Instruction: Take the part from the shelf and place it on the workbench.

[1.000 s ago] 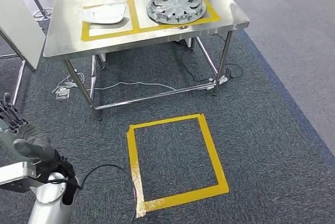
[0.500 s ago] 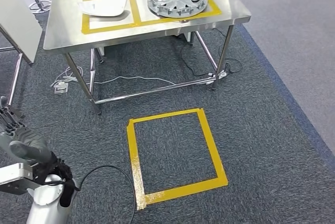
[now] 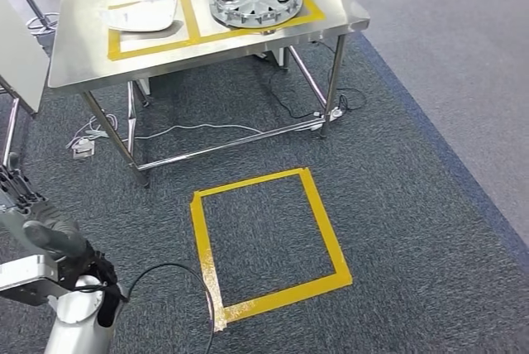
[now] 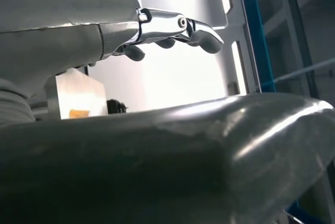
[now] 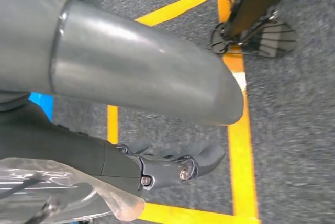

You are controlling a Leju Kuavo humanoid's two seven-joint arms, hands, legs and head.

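Wheel cover (image 3: 255,2) lay at workbench (image 3: 206,48) right end. Left hand (image 3: 46,234) hung low, holding nothing, fingers apart. Right hand (image 5: 169,166) loose over carpet, likewise released.

The left arm (image 3: 74,321) is a silver tube with a black cable looping off it. The left hand (image 3: 44,230) has a thick grey thumb and dark fingers. The right hand (image 5: 158,169) is dark grey, with a bright screw in a finger.

Steel workbench (image 3: 88,60), hubcap (image 3: 255,1), perhaps white panel (image 3: 138,13)
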